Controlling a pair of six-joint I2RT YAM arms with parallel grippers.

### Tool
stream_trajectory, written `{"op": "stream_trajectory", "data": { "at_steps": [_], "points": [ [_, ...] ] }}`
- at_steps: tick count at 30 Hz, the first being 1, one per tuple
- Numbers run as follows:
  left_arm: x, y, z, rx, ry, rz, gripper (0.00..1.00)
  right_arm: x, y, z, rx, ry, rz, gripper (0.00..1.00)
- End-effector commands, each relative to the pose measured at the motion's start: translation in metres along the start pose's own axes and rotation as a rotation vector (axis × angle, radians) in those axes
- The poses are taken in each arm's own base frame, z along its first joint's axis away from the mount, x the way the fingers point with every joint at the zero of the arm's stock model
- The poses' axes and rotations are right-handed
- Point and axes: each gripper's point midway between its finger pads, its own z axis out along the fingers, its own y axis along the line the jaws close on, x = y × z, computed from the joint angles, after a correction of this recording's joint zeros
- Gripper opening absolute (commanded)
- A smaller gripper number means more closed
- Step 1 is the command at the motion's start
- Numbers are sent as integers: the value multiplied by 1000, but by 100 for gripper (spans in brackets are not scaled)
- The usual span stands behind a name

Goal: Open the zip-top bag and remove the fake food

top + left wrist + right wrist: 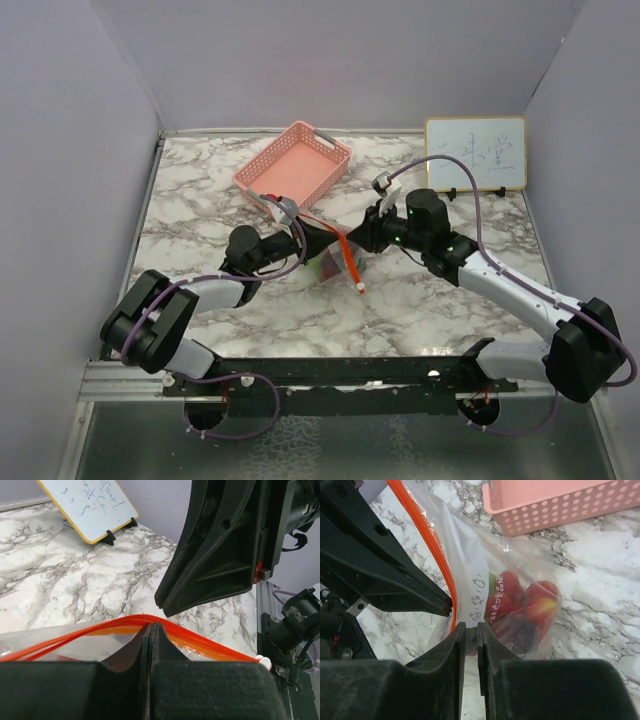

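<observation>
The zip-top bag point(336, 258) hangs between both grippers over the table's middle, its orange zip strip point(351, 265) slanting down to the right. My left gripper point(152, 626) is shut on the bag's mouth, pinching one side just under the zip strip point(200, 639). My right gripper point(471, 626) faces it from the other side, its jaws nearly together with the clear film of the bag point(470, 575) in the narrow gap. The fake food point(520, 605), glossy red pieces with a dark one and some green, sits bunched in the bag's bottom.
A pink mesh basket point(293, 165) stands at the back, just beyond the bag, and shows as the pink mesh basket point(560, 505) in the right wrist view. A small whiteboard point(475, 153) stands on a stand at the back right. Grey walls enclose the marble table point(200, 200).
</observation>
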Motion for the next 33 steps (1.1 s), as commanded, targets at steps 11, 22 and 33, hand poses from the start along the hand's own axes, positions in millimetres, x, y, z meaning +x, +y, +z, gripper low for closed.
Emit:
{"op": "stream_trajectory", "data": {
  "at_steps": [11,22,33],
  "points": [
    [-1,-2,-6,-20,0,33,0,17,25,0,-147,19,49,12],
    [-60,-15,-37,-165,-127,108,78,32,23,0,-114,47,26,41],
    [-62,13,-91,-578,-167,-230,66,13,32,16,-176,31,8,41]
  ]
}}
